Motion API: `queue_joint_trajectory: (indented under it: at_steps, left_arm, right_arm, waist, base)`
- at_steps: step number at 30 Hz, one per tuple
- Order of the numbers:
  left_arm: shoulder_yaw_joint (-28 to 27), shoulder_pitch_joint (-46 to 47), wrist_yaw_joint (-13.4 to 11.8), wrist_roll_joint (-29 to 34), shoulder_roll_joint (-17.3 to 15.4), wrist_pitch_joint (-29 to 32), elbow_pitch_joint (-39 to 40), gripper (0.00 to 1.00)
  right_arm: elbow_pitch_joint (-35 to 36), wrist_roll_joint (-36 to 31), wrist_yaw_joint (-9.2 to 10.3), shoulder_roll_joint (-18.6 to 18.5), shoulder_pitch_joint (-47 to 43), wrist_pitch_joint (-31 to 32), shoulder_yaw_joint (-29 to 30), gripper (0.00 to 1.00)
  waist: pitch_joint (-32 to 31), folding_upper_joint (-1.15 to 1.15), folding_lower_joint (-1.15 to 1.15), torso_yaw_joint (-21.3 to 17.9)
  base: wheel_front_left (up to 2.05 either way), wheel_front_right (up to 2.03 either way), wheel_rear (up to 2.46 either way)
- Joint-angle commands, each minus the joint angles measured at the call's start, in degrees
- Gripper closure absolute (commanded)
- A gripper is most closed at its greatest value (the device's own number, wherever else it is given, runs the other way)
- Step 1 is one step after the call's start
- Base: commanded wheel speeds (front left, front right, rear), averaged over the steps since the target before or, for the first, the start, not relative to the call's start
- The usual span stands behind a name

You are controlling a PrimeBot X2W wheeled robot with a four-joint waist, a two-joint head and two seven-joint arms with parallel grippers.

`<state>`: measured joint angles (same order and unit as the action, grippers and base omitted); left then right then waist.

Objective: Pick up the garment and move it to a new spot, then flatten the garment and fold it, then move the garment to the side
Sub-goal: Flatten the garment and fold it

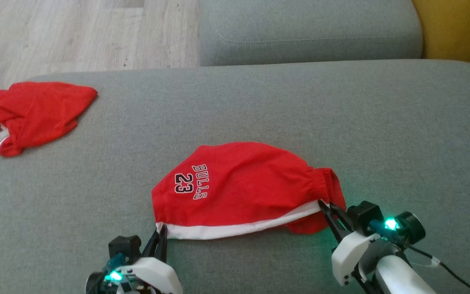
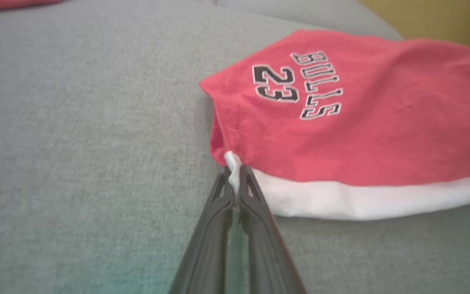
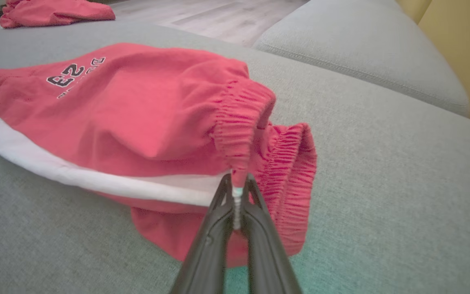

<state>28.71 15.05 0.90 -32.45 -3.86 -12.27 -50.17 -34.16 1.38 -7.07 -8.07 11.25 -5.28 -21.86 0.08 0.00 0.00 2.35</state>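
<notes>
The garment (image 1: 239, 188) is a pair of red shorts with a white side stripe and "BULLS 23" print, lying on the grey sofa cushion (image 1: 259, 106). My left gripper (image 1: 162, 233) is shut on the garment's lower-left corner, where the white stripe ends (image 2: 235, 171). My right gripper (image 1: 324, 206) is shut on the elastic waistband (image 3: 237, 179) at the garment's right end. The white-striped edge stretches between the two grippers, slightly raised. In the right wrist view the waistband (image 3: 292, 163) bunches open behind the fingers.
A second red garment (image 1: 31, 114) lies crumpled at the cushion's far left edge. Another grey cushion (image 1: 308, 32) sits behind, wooden floor (image 1: 76, 32) at the back left, a yellow sofa backrest at the back right.
</notes>
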Motion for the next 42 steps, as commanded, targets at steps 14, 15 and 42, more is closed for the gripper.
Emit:
queue_joint_trajectory:
  at_steps: [14, 15, 42]
  left_arm:
    - [-5.8, 0.2, -2.5, 3.4, -6.5, -2.7, 27.9, 1.0]
    - [-6.1, 0.1, -2.8, 3.7, -7.2, -2.7, 31.0, 1.0]
    - [-10.3, 15.1, -4.5, 5.8, -21.3, 18.2, 62.9, 1.0]
  right_arm:
    - [16.9, 5.3, -0.42, -0.5, 1.9, -2.5, 4.3, 1.0]
    - [19.3, 5.7, -0.42, -0.8, 1.8, -1.9, 4.6, 1.0]
    - [51.8, 10.8, -0.42, -5.9, 6.0, 16.7, 7.1, 1.0]
  waist:
    - [-5.5, 0.0, 0.0, -0.3]
    - [-5.9, 0.0, 0.0, -0.4]
    - [-0.9, 0.0, 0.0, -4.3]
  base:
    - [0.0, 0.0, 0.0]
    - [0.0, 0.0, 0.0]
    - [0.0, 0.0, 0.0]
